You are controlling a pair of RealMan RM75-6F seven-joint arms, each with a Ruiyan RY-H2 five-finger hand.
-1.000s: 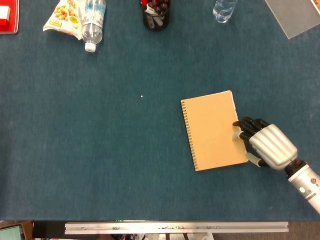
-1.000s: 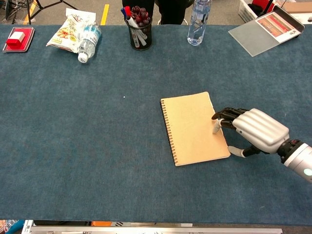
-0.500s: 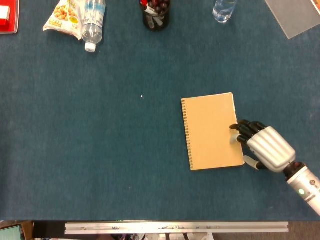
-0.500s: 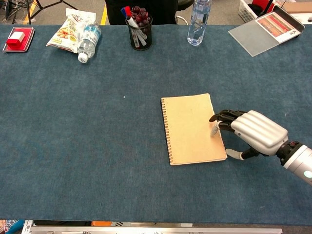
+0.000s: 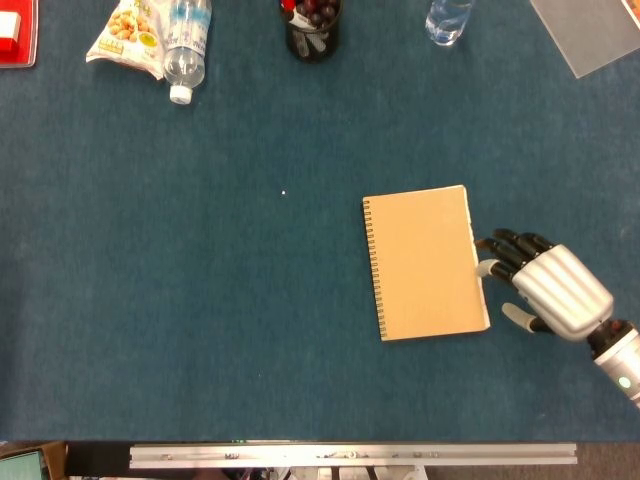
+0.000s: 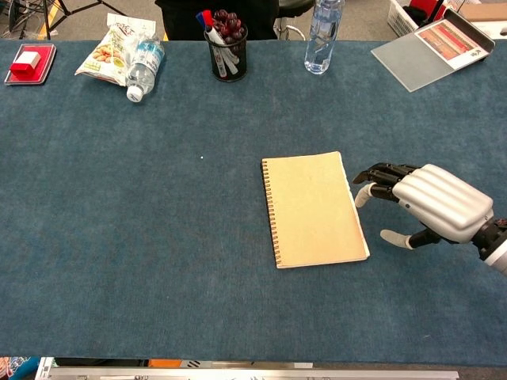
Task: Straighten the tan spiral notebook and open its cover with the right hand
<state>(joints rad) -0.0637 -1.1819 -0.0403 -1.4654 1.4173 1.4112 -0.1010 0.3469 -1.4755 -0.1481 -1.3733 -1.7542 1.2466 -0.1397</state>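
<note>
The tan spiral notebook [image 5: 426, 262] [image 6: 314, 210] lies flat and closed on the blue table, its coil along the left edge, its sides nearly square to the table edge. My right hand [image 5: 546, 290] [image 6: 426, 203] hovers just right of the notebook's right edge, palm down, fingers apart and slightly curled, holding nothing. Its fingertips [image 5: 487, 256] sit a small gap away from the cover. My left hand does not show in either view.
Along the far edge stand a pen cup [image 6: 226, 43], a clear bottle [image 6: 324, 28], a lying water bottle [image 6: 142, 67] beside a snack bag [image 6: 111, 49], a red box [image 6: 28, 62] and a grey folder [image 6: 432, 47] at the far right.
The notebook turned from tilted to nearly straight. My right hand then lifted its fingers off the cover and drew back to the right, off the notebook.
</note>
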